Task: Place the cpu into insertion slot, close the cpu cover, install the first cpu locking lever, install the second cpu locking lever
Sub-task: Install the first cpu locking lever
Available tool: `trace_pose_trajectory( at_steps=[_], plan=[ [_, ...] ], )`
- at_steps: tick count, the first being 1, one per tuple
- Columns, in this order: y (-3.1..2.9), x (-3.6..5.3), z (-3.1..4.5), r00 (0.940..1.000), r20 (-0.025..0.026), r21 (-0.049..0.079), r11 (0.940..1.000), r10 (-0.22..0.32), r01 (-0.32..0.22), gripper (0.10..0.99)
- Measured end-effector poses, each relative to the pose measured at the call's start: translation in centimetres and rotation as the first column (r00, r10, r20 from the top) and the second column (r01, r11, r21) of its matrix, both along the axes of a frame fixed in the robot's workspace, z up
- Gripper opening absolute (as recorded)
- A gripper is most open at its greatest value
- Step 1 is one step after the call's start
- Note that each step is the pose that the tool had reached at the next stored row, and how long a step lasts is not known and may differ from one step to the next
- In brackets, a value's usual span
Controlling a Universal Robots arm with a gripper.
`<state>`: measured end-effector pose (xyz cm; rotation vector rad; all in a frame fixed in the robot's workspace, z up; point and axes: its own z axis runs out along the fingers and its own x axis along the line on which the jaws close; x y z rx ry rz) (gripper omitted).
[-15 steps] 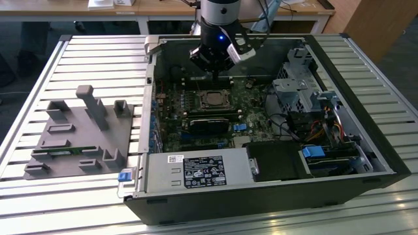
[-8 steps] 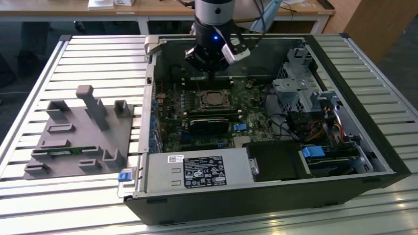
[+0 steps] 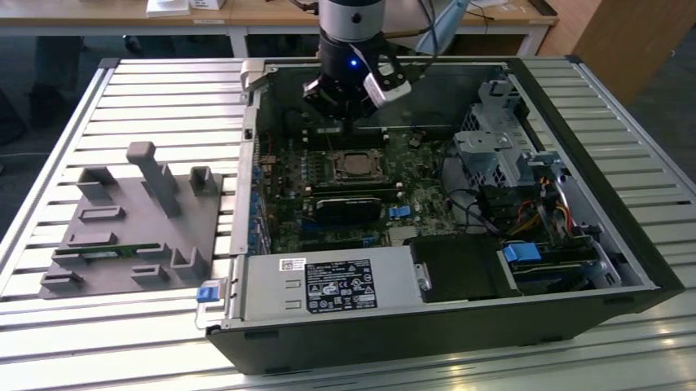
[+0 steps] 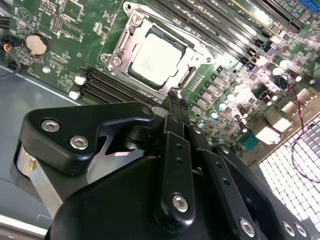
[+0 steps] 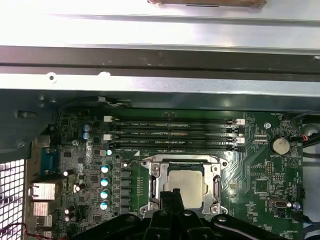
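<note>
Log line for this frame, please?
cpu seated in insertion slot | cpu cover down | gripper shut at slot edge

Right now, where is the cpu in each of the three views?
Exterior view: cpu at the middle of the green board.
Second wrist view: cpu just past the gripper.
First wrist view: cpu just past the gripper.
Shared landmark: silvery frame around it.

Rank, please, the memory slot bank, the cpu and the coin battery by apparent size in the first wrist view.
1. memory slot bank
2. cpu
3. coin battery
All sit on one circuit board.
</note>
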<state>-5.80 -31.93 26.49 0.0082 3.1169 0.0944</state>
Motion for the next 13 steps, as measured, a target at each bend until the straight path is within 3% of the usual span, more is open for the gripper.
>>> trace_pose_trajectory(
  at_steps=[13],
  plan=[
    [0.0, -1.66, -0.05, 1.0, 0.0002, 0.0, 1.0, 0.0, 0.0, 0.106]
  ],
)
